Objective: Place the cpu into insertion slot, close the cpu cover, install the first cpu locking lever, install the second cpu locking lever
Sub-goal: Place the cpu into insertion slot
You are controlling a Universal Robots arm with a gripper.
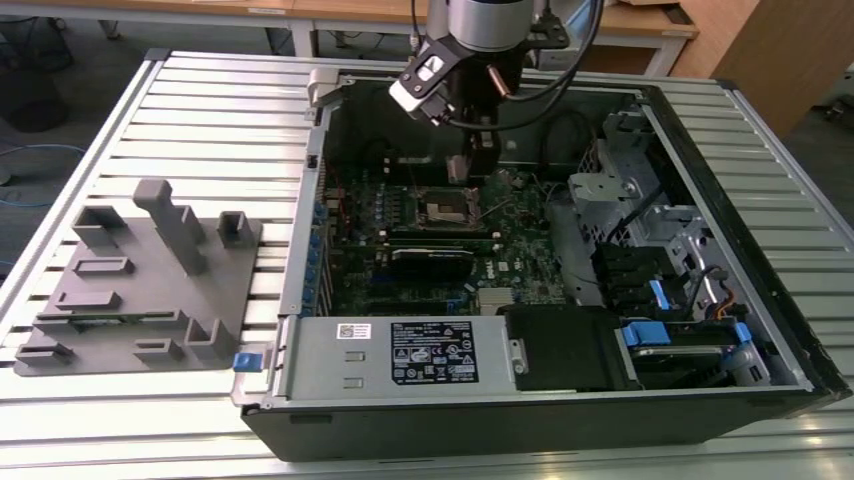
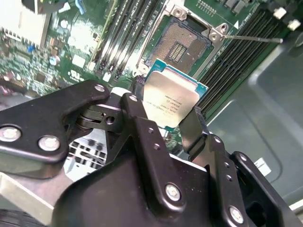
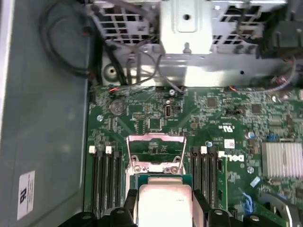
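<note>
gripper (image 2: 166, 111): nearest the lens in the second wrist view; black fingers (image 2: 142, 130) drawn in narrow, pinching the cpu by two opposite edges.
computer case (image 1: 304, 250): lying open side up on a slatted table (image 1: 200, 110), with the arm reaching down inside it.
motherboard (image 3: 142, 113): green, flat on the case floor, with black memory slots (image 3: 106, 175) on either side of the socket.
insertion slot (image 2: 182, 42): bare, tan-gold pin field fully exposed, nothing seated in it.
cpu cover (image 3: 156, 137): judged swung up and open, thin metal frame standing at the socket's far side in the first wrist view.
locking lever (image 2: 251, 38): one thin metal rod, sticking out sideways from a socket corner, judged unlatched; second lever not made out.
cpu (image 2: 171, 97): in the grip, silvery top toward the camera, held off the board near the socket and apart from it; level or tilted, cannot tell.
done so far: cpu in the grip and near the socket, nothing more.
left, by judgement: seating the cpu, closing the cover, fastening both levers; none of the four steps finished.
</note>
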